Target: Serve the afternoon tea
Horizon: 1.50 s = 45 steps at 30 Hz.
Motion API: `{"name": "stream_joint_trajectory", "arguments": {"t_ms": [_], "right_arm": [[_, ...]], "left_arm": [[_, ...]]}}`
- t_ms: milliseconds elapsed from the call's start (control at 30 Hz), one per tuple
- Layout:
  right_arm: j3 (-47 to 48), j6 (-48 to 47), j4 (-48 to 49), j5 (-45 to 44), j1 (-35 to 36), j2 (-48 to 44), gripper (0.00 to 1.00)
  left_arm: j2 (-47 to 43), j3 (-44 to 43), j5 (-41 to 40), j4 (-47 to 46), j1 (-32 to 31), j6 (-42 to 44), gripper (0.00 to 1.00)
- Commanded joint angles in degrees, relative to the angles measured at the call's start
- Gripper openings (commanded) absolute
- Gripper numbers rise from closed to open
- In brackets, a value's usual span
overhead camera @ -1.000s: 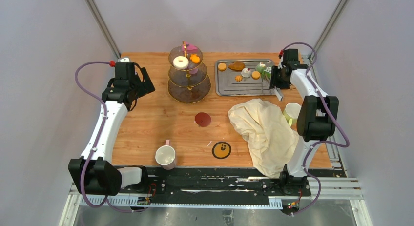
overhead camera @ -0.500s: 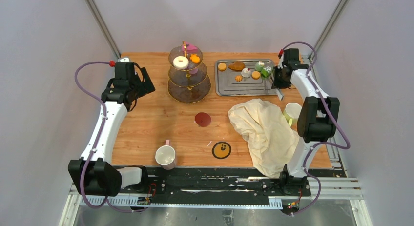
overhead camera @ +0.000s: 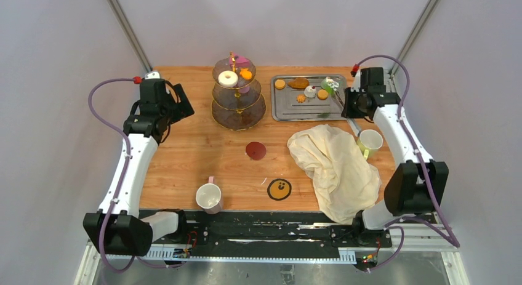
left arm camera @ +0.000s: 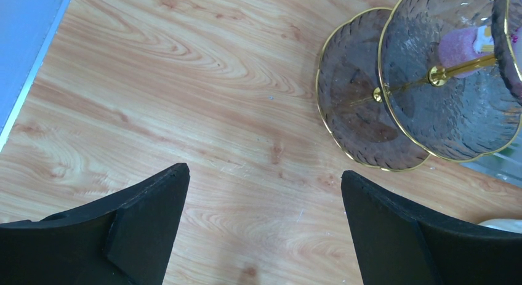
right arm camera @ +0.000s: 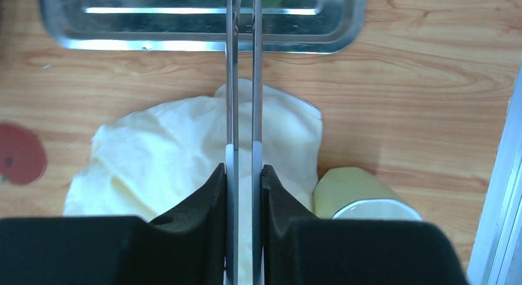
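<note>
The three-tier glass stand (overhead camera: 238, 109) (left arm camera: 369, 122) carries a white donut (overhead camera: 228, 78), an orange piece (overhead camera: 246, 74) and a pink cake (overhead camera: 239, 61). My right gripper (overhead camera: 351, 106) (right arm camera: 244, 169) is shut on steel tongs (right arm camera: 242, 82). Their arms are squeezed nearly together and reach over the tray to a green cake (overhead camera: 328, 84); the tips run out of the wrist view. My left gripper (overhead camera: 178, 109) (left arm camera: 265, 174) hangs open over bare wood, left of the stand. One pale mug (overhead camera: 208, 197) stands near the front, another (overhead camera: 369, 141) (right arm camera: 363, 202) by the cloth.
The steel tray (overhead camera: 289, 109) (right arm camera: 184, 26) holds orange macarons (overhead camera: 280, 84), a brown biscuit (overhead camera: 299, 83) and a white cake (overhead camera: 309, 92). A cream cloth (overhead camera: 335, 165) (right arm camera: 172, 143) lies crumpled at the right. A red coaster (overhead camera: 255, 151) and a black-and-yellow one (overhead camera: 279, 189) lie mid-table.
My right gripper has squeezed the tongs narrower, and the right arm's elbow has swung out to the right. The left arm has barely shifted.
</note>
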State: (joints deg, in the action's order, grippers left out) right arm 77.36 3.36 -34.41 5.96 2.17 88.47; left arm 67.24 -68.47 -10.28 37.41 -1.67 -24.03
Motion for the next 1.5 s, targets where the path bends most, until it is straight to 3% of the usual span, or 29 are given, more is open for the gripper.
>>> {"name": "stream_joint_trajectory", "arguments": {"t_ms": [0,233,567,1000,1467], "right_arm": [[-0.7,-2.2,-1.0,2.5,6.6,-7.1,0.01],[0.8,-3.8,-1.4,9.0,19.6,-12.0,0.01],[4.8,-2.9,-3.1,12.5,30.0,-9.3,0.01],[10.6,-4.5,-3.4,10.9,37.4,-2.7,0.01],[24.0,-6.0,-5.1,9.6,37.6,11.1,0.01]], "left_arm": [[-1.7,-1.2,0.1,0.2,0.3,-0.4,0.98],[-2.6,-1.3,0.5,1.2,0.3,-0.9,0.98],[-5.0,-0.6,0.6,1.6,0.3,-1.7,0.98],[-7.5,0.4,-0.4,2.1,0.3,-0.6,0.98],[-7.6,-1.2,-1.8,3.1,0.3,0.4,0.98]]}}
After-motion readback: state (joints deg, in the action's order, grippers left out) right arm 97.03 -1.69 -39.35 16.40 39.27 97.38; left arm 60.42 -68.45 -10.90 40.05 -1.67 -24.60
